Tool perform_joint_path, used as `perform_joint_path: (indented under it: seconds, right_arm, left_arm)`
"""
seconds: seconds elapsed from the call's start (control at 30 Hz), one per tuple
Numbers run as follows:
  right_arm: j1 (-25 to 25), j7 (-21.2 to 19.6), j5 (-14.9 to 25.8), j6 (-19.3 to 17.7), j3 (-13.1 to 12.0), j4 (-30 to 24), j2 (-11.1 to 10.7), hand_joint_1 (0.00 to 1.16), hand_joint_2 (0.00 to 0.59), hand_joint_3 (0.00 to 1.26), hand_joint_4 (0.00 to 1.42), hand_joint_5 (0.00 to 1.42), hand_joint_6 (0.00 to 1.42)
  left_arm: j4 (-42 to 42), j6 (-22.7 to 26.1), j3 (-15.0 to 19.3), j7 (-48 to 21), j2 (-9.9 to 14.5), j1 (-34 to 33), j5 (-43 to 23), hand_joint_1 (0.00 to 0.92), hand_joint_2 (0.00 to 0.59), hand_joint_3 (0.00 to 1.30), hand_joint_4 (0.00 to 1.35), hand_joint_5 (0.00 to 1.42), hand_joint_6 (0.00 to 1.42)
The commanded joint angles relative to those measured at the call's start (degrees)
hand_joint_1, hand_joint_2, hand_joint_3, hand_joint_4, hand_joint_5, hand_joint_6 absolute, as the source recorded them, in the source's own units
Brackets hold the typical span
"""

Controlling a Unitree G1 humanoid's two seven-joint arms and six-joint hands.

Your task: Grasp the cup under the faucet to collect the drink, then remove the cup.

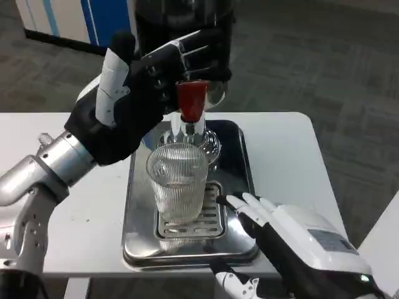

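Observation:
A clear ribbed cup (179,180) stands upright on the grate of a steel drip tray (237,187), right below the faucet with its red handle (191,99). My left hand (134,93) is raised beside and behind that handle, fingers spread and reaching over its top; whether they touch it I cannot tell. My right hand (283,233) lies low at the tray's front right corner, fingers apart and pointing at the cup, a short gap from it. The cup looks empty or nearly so.
The dark dispenser body (181,31) rises behind the tray. The white table (293,156) stretches to both sides. A blue and white cabinet (68,18) stands on the floor at the back left.

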Motion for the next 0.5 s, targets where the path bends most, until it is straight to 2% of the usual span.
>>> perform_joint_path:
  seconds: [0.03,0.5]
  right_arm:
    - [-0.5,-1.0,0.5,0.3,0.0,0.3,-0.1,0.45,0.446,0.07,0.0,0.0,0.0]
    - [-0.6,-1.7,0.9,0.6,-0.1,0.7,-0.2,0.45,0.446,0.07,0.0,0.0,0.0]
  left_arm:
    - [4.1,-0.4,-0.1,-1.7,-0.3,-2.9,0.3,0.0,0.041,0.2,0.15,0.23,0.16]
    - [7.3,-9.7,-2.3,-7.3,1.5,-4.0,5.6,0.0,0.043,0.21,0.16,0.24,0.12]
